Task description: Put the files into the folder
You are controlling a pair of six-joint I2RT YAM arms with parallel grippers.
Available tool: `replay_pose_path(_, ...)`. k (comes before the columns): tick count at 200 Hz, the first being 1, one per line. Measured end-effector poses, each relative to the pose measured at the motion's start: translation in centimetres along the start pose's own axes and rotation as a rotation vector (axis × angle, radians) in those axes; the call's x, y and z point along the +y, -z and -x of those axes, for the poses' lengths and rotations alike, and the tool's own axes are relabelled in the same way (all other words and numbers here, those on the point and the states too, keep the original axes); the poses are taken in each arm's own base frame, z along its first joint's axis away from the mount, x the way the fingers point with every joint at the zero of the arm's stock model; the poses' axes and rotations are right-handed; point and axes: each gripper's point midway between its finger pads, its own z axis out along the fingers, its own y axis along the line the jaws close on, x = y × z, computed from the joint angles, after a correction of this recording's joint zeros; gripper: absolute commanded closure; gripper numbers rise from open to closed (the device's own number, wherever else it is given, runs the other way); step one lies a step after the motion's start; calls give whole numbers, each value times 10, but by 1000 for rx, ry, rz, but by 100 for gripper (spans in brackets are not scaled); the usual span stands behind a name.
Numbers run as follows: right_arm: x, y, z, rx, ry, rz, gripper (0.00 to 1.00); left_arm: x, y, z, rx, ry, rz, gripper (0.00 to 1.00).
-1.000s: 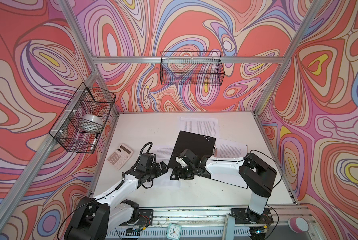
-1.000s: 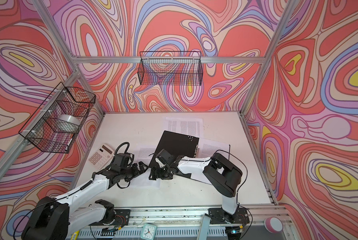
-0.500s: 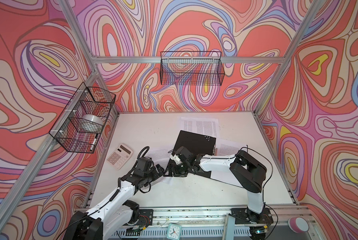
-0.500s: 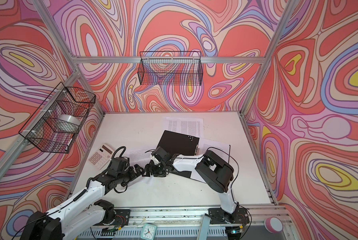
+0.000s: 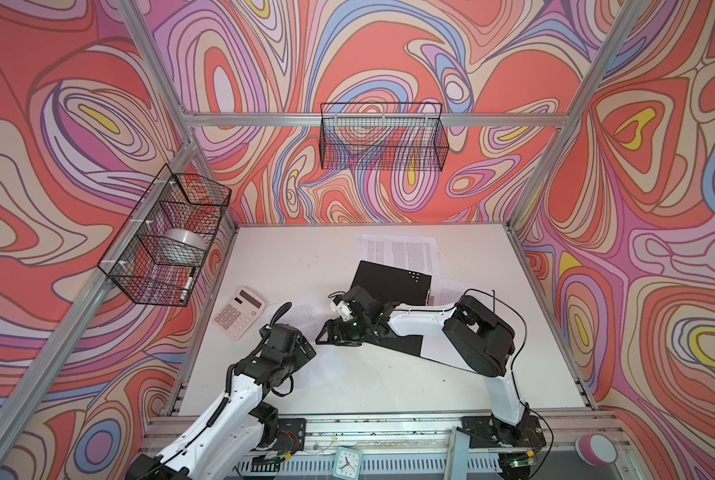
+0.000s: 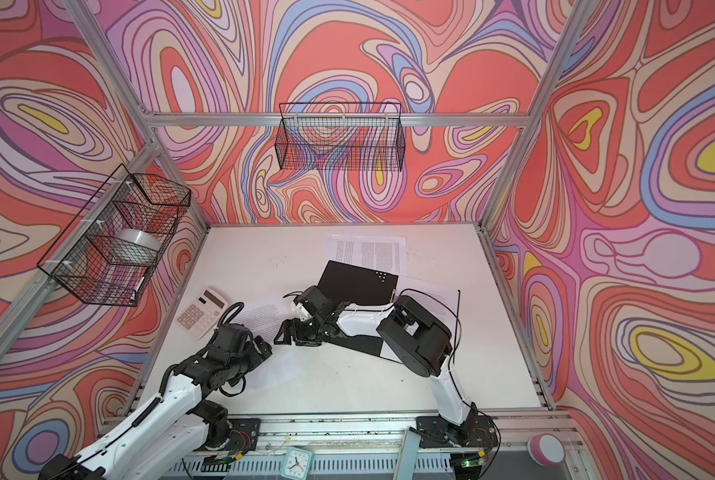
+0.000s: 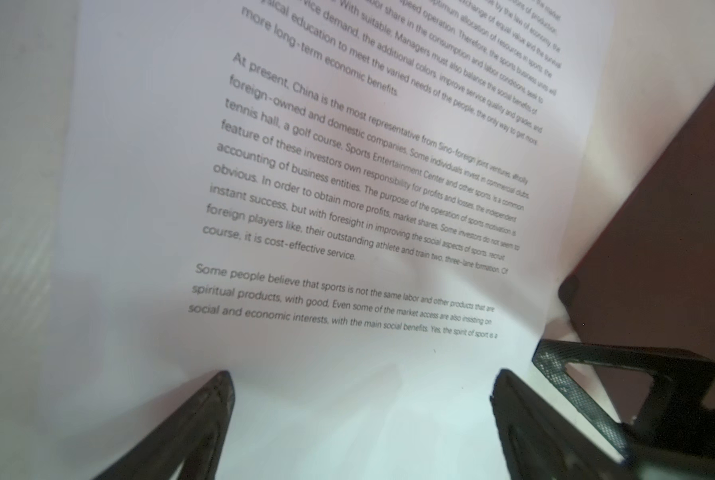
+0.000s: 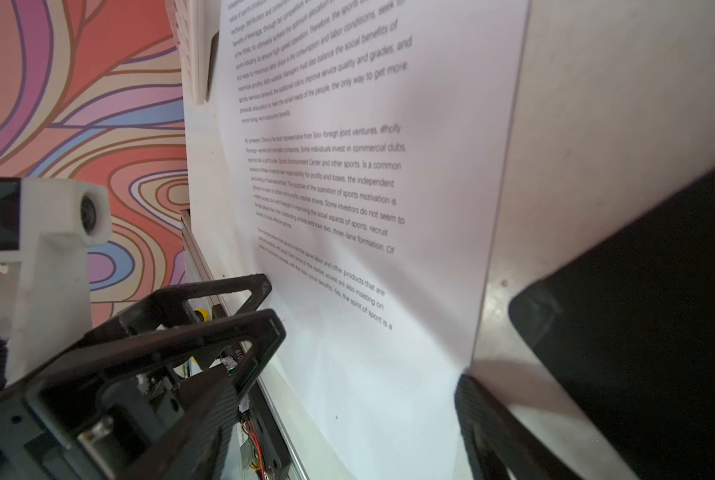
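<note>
The folder (image 5: 393, 282) lies open, black inside up, in the middle of the table (image 5: 368, 386) in both top views. Its near half (image 5: 405, 347) is under my right arm. One printed sheet of the files (image 5: 302, 316) lies flat just left of the folder. Another sheet (image 5: 399, 249) is behind it and a third (image 5: 451, 291) is to its right. My left gripper (image 5: 310, 349) and right gripper (image 5: 326, 334) are apart, over the near part of the left sheet. In the left wrist view that sheet (image 7: 347, 187) fills the frame and the left gripper (image 7: 360, 386) is open over its blank margin. The right gripper (image 8: 347, 407) is also open over the sheet (image 8: 347, 187), holding nothing.
A beige calculator (image 5: 239, 311) lies left of the sheet, close to my left arm. Wire baskets hang on the left wall (image 5: 169, 237) and the back wall (image 5: 383, 141). The table's front rail (image 5: 368, 424) runs along the near edge.
My right gripper has moved a little left. My left arm has drawn back a little toward the front.
</note>
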Motion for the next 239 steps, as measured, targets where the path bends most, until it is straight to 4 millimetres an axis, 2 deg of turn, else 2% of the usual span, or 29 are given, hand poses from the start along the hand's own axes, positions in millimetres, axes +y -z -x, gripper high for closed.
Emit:
replay_pose_path(88, 11, -14, 17, 14, 50, 54, 9, 4, -3, 5, -10, 0, 61, 3)
replay_pose_path(116, 14, -16, 22, 25, 57, 113, 8, 4, -3, 5, -9, -6, 63, 3)
replay_pose_path(151, 18, -22, 42, 28, 65, 172, 8, 4, -3, 5, -9, -13, 63, 3)
replay_pose_path(239, 26, -28, 58, 43, 20, 305, 8, 3, -4, 4, 2, -50, 62, 4)
